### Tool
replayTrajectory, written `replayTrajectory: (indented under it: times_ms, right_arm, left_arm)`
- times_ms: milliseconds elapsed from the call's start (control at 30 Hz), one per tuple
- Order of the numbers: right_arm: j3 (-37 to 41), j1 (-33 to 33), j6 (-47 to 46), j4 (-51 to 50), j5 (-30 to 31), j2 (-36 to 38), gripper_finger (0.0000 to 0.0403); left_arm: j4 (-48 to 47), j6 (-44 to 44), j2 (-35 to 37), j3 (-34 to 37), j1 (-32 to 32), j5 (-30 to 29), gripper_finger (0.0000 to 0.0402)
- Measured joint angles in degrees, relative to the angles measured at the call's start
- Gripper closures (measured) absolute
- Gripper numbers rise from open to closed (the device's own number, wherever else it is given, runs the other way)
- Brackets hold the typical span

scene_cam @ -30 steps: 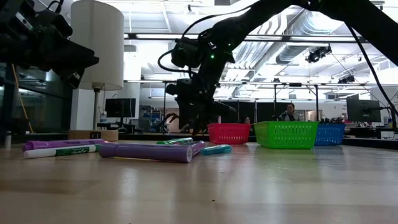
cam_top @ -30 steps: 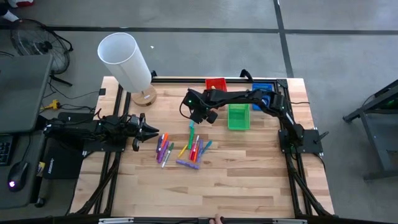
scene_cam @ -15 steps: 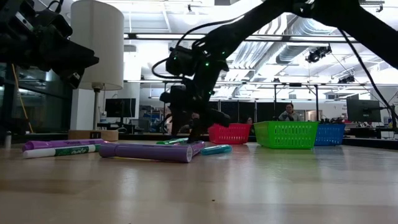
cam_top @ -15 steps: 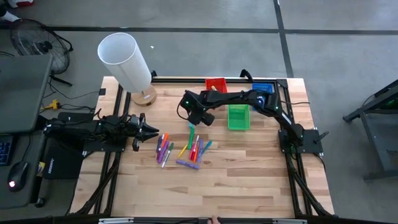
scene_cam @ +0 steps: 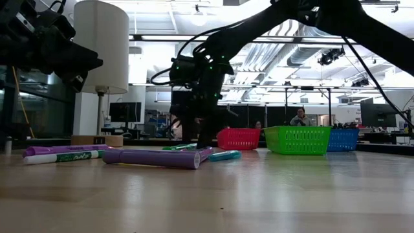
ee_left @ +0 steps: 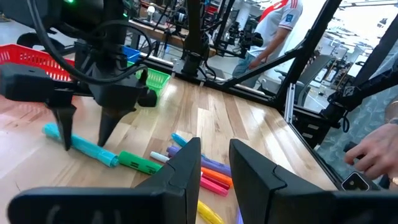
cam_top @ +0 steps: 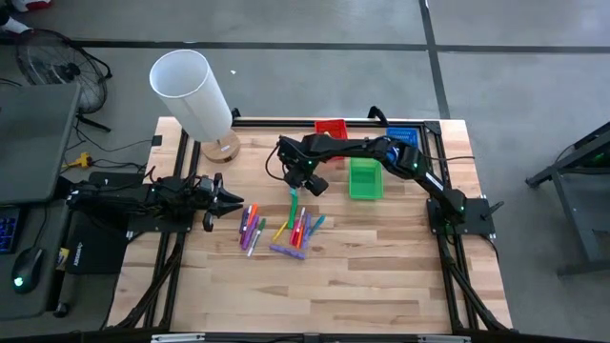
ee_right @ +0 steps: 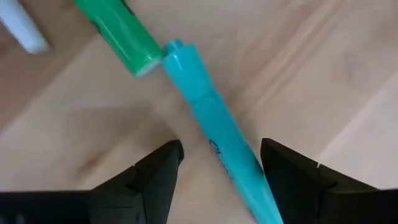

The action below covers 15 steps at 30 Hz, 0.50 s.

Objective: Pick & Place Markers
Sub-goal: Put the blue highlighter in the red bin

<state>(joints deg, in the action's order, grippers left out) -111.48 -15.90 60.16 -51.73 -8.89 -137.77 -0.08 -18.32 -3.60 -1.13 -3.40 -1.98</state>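
Judging from how things lie, little of the task is done: most of the markers are still scattered in a loose cluster on the desk, near its middle, and a yellowish one can be seen inside the red tray, but none inside the green tray or the blue tray at the far edge (their insides are only partly shown, so this is a judgement). The right pincer is held low over the far end of the cluster, its fingers spread wide and empty, with a teal marker lying between them on the wood and a green marker just beyond its cap; nothing is gripped yet, so closing, lifting and carrying to a tray are all left to do, for this marker and for every other one in the cluster. The left pincer is parked at the near-left side of the cluster, its fingers only slightly parted and nothing held between them. Compared with a second ago, the right arm has been swung a little further toward the near edge and lowered onto the teal marker, while the left arm and the markers are unchanged.
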Motion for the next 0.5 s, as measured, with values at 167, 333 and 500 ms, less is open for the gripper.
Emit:
replayTrajectory:
  times_ms: [167,333,500]
  right_arm:
    - [0.07,0.42,-4.86,-2.55,-1.35,-0.07,0.0201]
    - [0.11,0.93,-10.08,-3.78,-0.5,-0.09,0.0213]
    - [0.15,1.77,-20.23,-4.32,1.65,-0.07,0.0219]
  left_arm:
    - [0.0,-0.01,0.01,0.02,0.0,0.0,0.0318]
    - [0.0,0.0,-0.01,0.01,0.0,0.0,0.0318]
    - [0.0,-0.01,0.0,0.0,0.0,0.0,0.0318]
